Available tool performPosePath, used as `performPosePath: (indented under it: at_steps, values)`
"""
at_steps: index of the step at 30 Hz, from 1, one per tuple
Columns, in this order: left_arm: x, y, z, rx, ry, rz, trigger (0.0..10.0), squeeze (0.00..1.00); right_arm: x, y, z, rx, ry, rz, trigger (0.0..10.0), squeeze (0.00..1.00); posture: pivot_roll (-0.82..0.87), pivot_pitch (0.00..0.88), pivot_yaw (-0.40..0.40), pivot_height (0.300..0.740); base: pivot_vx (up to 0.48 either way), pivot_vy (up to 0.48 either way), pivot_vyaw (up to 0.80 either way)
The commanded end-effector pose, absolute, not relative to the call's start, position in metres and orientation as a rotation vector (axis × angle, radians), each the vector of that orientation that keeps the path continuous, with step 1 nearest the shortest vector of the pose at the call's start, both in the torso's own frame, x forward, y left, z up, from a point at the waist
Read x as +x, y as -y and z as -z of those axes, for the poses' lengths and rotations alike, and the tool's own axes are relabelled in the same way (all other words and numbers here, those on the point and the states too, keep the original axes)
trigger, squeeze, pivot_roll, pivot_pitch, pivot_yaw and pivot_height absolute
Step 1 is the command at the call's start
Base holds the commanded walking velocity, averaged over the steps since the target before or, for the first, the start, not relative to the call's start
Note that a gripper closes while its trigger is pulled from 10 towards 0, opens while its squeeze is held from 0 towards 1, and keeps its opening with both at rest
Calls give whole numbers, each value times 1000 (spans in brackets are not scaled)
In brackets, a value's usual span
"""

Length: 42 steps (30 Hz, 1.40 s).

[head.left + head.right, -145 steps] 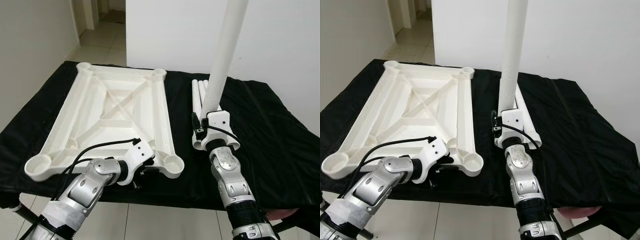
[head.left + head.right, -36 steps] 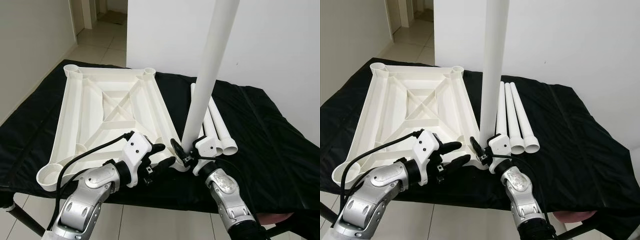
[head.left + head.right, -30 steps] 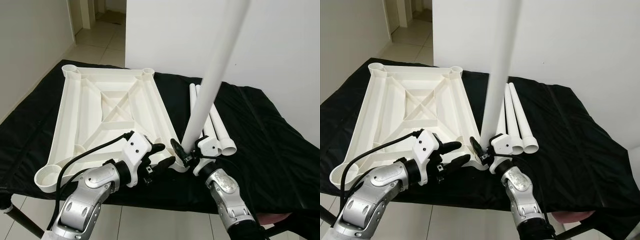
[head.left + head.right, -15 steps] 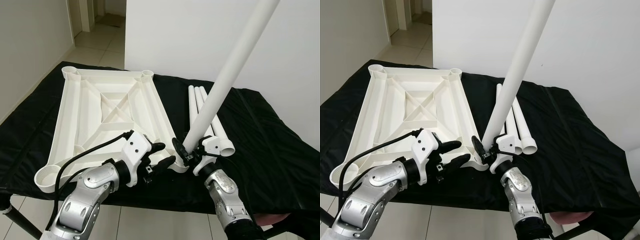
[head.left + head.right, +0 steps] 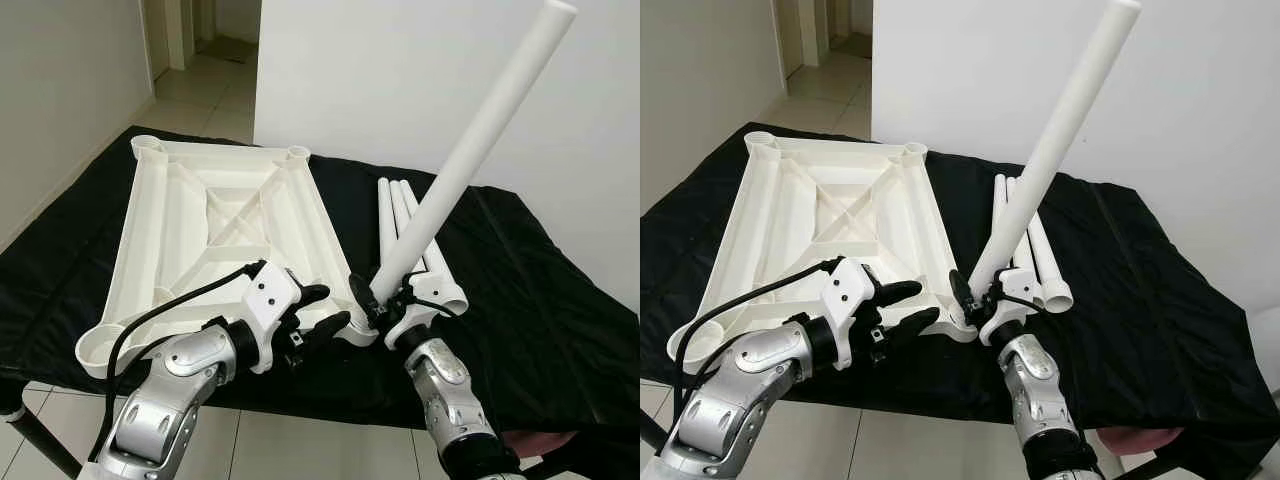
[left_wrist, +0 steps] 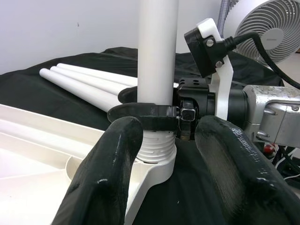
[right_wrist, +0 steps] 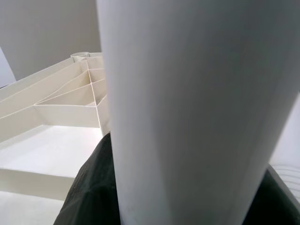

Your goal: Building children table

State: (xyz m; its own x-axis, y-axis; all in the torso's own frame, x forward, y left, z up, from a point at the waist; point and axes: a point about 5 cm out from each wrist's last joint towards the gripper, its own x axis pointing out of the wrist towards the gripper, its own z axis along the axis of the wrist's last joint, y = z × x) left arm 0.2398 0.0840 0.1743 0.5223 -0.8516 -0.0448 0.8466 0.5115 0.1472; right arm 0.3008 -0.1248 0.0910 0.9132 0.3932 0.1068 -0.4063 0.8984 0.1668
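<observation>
White leg (image 5: 470,160) leans rightward, seemingly entering socket (image 5: 358,330).

Tabletop (image 5: 215,215): white plastic, smooth, ribbed. Upright leg (image 5: 465,160): white plastic, matt, threaded base. Cloth (image 5: 545,290): black fabric, slight sheen, creased. Left gripper fingers (image 6: 110,168): glossy black. Arms (image 5: 175,385): silver metal.
</observation>
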Motion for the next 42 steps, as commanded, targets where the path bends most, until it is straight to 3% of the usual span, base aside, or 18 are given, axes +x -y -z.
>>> performPosePath:
  at_steps: [1,4,10,42]
  values:
    - [240,-83,-175,147,34,977,10000,0,287,130,-60,134,-73,-408,10000,0,55,0,-128,740,0,0,0]
    - [240,-84,-175,149,35,971,10000,0,282,125,-64,13,-6,-479,10000,0,56,0,-129,740,0,0,0]
    - [240,-85,-175,148,37,966,10000,0,276,124,-65,-39,31,-527,10000,0,59,0,-132,740,0,0,0]
    - [242,-87,-179,154,46,958,10000,0,264,144,-42,75,21,-422,10000,0,52,0,-121,740,0,0,0]
